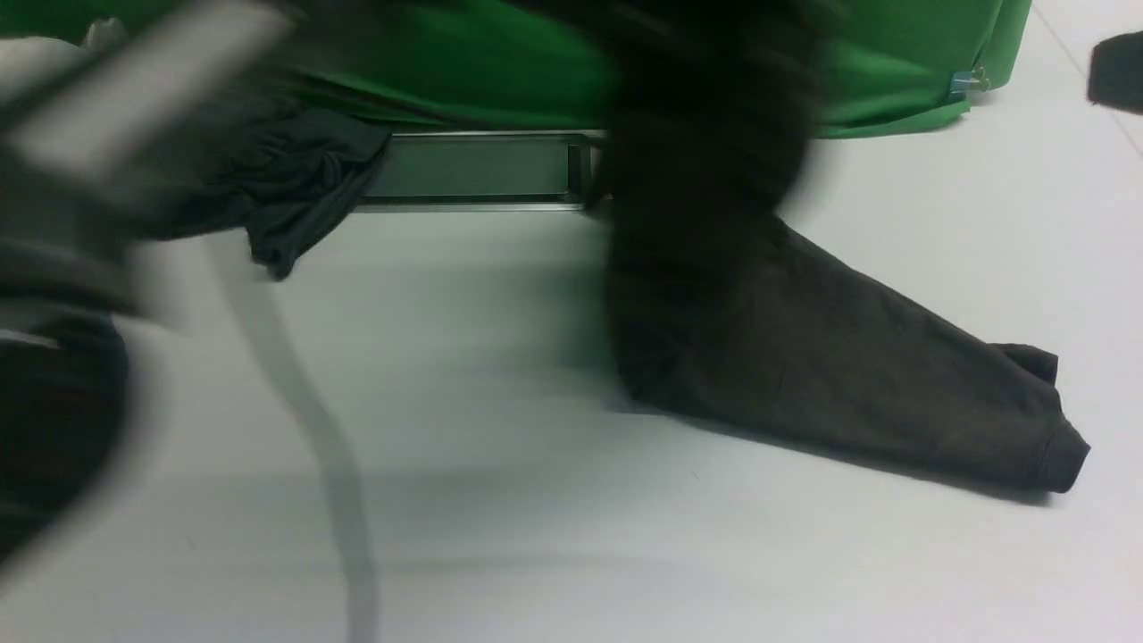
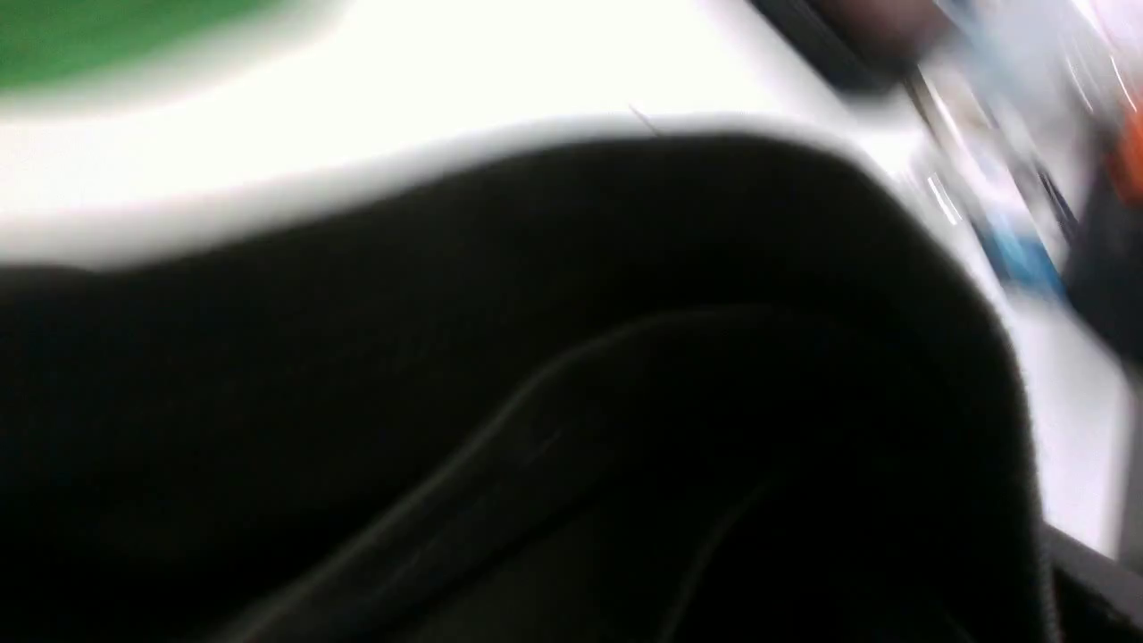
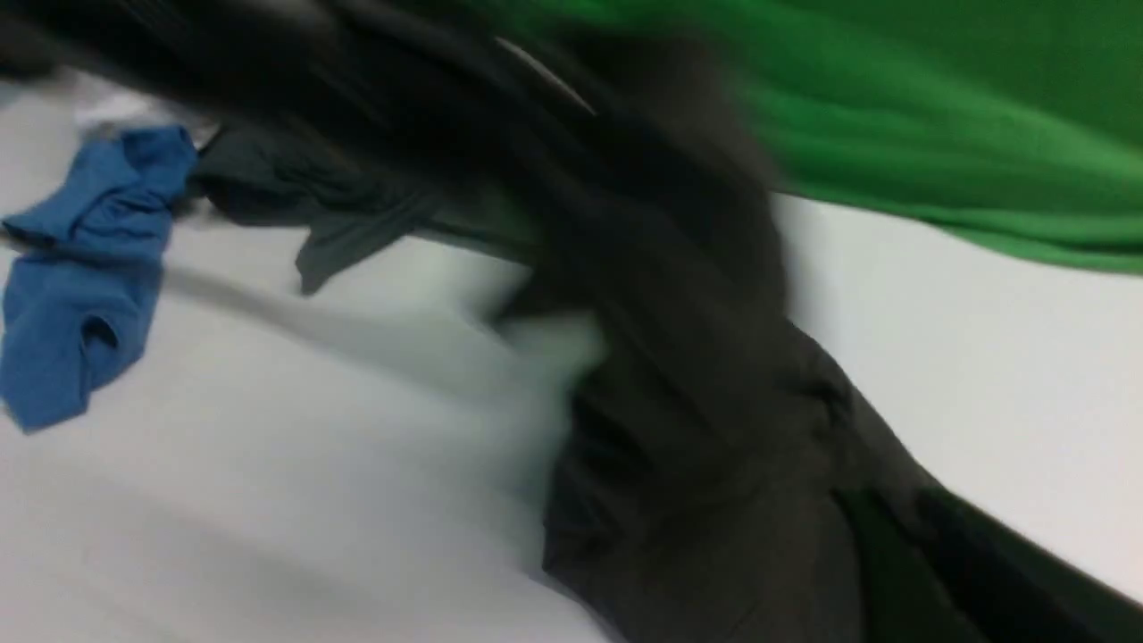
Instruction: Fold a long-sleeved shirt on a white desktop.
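Observation:
The long-sleeved shirt (image 1: 804,357) is dark olive-brown. It hangs in a blurred column at the centre back, and one sleeve lies out to the right, ending in a cuff (image 1: 1063,455). My left arm (image 1: 134,98) is a grey blur at the upper left, with more dark cloth (image 1: 54,420) below it. In the left wrist view the shirt (image 2: 536,402) fills the frame and hides the jaws. In the right wrist view the shirt (image 3: 714,429) runs beneath my right gripper (image 3: 982,580), which is shut but does not hold it. The white desktop (image 1: 536,500) lies beneath.
A charcoal-grey garment (image 1: 286,187) lies at the back left beside the grey metal hatch (image 1: 482,170). A bright blue shirt (image 3: 80,268) lies crumpled further to the left. The green backdrop (image 1: 500,62) hangs along the back. A dark object (image 1: 1116,71) sits at the far right edge.

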You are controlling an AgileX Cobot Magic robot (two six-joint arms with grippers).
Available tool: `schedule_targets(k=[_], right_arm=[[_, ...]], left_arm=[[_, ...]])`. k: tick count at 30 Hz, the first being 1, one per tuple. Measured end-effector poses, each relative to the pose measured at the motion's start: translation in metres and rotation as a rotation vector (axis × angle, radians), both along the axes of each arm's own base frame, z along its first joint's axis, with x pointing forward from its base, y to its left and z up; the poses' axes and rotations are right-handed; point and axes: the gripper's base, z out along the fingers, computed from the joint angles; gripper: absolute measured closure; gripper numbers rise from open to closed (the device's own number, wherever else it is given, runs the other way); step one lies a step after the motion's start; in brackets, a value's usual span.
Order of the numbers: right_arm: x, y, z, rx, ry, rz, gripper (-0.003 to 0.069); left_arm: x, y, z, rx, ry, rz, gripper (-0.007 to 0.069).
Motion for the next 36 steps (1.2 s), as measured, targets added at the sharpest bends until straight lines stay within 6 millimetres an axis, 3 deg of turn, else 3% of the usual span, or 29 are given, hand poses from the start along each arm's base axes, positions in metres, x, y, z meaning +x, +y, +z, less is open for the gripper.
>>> schedule_targets(k=[1,2,3,4,6,7,10,12,13,14,16,19,23,24,25,27,30,33,36], right_arm=[[-0.003,0.000,0.001,0.001,-0.006,0.001,0.0606],[-0.003,0.000,0.002,0.001,-0.007,0.002,0.0605],[-0.006,-0.001,0.002,-0.005,-0.006,0.004,0.0596],[-0.007,-0.001,0.002,-0.011,-0.005,0.006,0.0592],[-0.007,-0.001,0.002,-0.019,-0.002,0.011,0.0584],[-0.008,0.001,0.001,-0.043,-0.002,0.022,0.0571],[-0.009,0.003,0.000,-0.058,-0.002,0.038,0.0554],[-0.010,0.004,0.000,-0.065,-0.004,0.048,0.0540],[-0.010,0.005,0.000,-0.064,-0.007,0.051,0.0531],[-0.010,0.005,0.000,-0.064,-0.007,0.051,0.0528],[-0.009,0.006,0.001,-0.064,-0.018,0.050,0.0514],[-0.009,0.005,0.002,-0.061,-0.029,0.045,0.0500],[-0.009,0.005,0.002,-0.061,-0.031,0.044,0.0479],[-0.009,0.005,0.002,-0.061,-0.031,0.044,0.0479],[-0.008,0.005,0.002,-0.059,-0.036,0.042,0.0468],[-0.008,0.005,0.003,-0.058,-0.038,0.041,0.0452],[-0.008,0.005,0.003,-0.058,-0.039,0.040,0.0428],[-0.008,0.005,0.003,-0.058,-0.039,0.040,0.0420],[-0.008,0.005,0.003,-0.059,-0.040,0.040,0.0419]], left_arm=[[-0.009,-0.026,-0.023,0.044,0.035,-0.052,0.0550],[-0.012,-0.030,-0.021,0.046,0.026,-0.062,0.0550],[-0.028,-0.063,-0.052,0.111,0.061,-0.121,0.0550],[-0.037,-0.079,-0.071,0.156,0.073,-0.146,0.0547],[-0.046,-0.093,-0.090,0.202,0.086,-0.162,0.0540],[-0.056,-0.107,-0.111,0.246,0.095,-0.173,0.0515],[-0.059,-0.113,-0.112,0.247,0.074,-0.168,0.0450],[-0.058,-0.113,-0.100,0.224,0.046,-0.159,0.0374],[-0.057,-0.111,-0.089,0.209,0.023,-0.153,0.0301],[-0.056,-0.111,-0.087,0.207,0.018,-0.150,0.0290],[-0.053,-0.103,-0.065,0.203,-0.033,-0.144,0.0145],[-0.046,-0.081,-0.035,0.273,-0.128,-0.129,-0.0009],[-0.022,-0.031,-0.006,0.427,-0.156,0.017,-0.0062],[-0.020,-0.028,-0.006,0.436,-0.162,0.026,-0.0062],[-0.005,-0.005,-0.004,0.479,-0.125,0.118,-0.0067],[0.019,0.025,-0.012,0.510,-0.063,0.208,-0.0068],[0.050,0.054,-0.047,0.482,0.106,0.248,-0.0068],[0.063,0.061,-0.083,0.438,0.235,0.222,-0.0068],[0.068,0.054,-0.122,0.398,0.314,0.139,-0.0068]])
